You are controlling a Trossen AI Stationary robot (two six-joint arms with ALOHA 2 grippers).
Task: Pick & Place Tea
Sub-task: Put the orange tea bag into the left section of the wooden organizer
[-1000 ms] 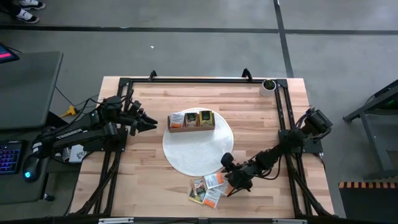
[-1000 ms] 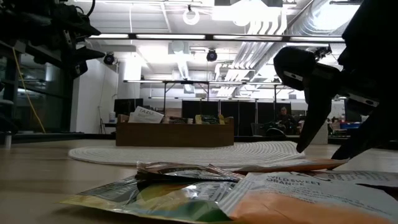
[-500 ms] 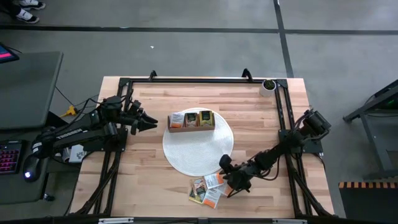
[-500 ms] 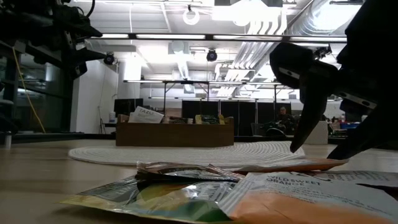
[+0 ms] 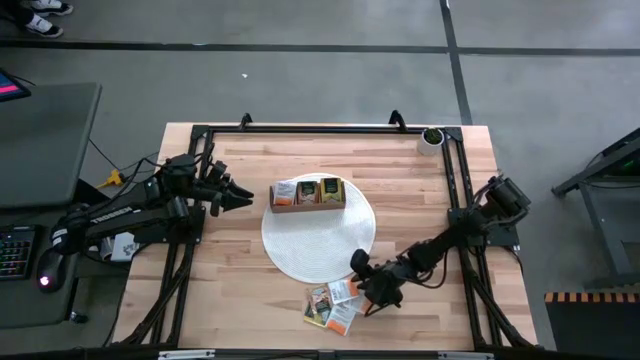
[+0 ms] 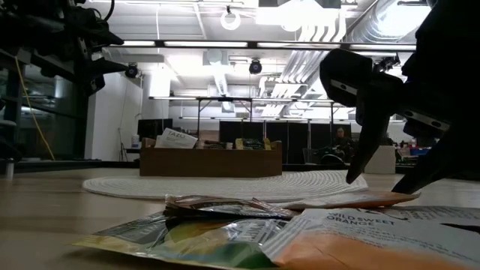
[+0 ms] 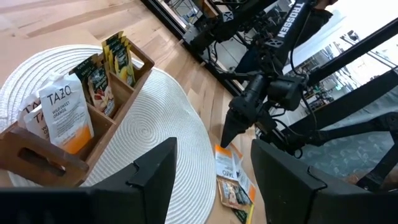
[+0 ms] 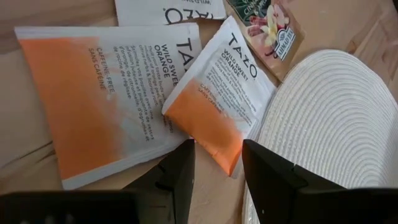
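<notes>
Over on the left side of the bench (image 5: 240,300), the left end effector (image 5: 240,196) hangs just beside the wooden box (image 5: 307,195), its fingers parted and holding nothing (it looks to be waiting its turn). The box sits on the far part of the round white woven mat (image 5: 318,235), and it is already partly stocked: in the left wrist view a white-and-orange packet stands in one compartment (image 7: 64,116), with darker packets in the middle one and green-yellow ones in the last. So some of the sorting appears to be done.

Moving rightward and nearer the front edge, the loose pile of tea (image 5: 335,302) lies flat on the wood, just off the mat's rim, a handful of packets overlapping one another. The right end effector (image 5: 367,292) is down at that pile, fingers apart with nothing between them; its own camera looks past them onto a small orange-and-white packet (image 8: 217,96) that rests partly on a larger-looking one (image 8: 106,99), right at the mat's edge.

My guess is the job is somewhere in the middle: several packets remain on the bench, and the next pick has not yet closed.
</notes>
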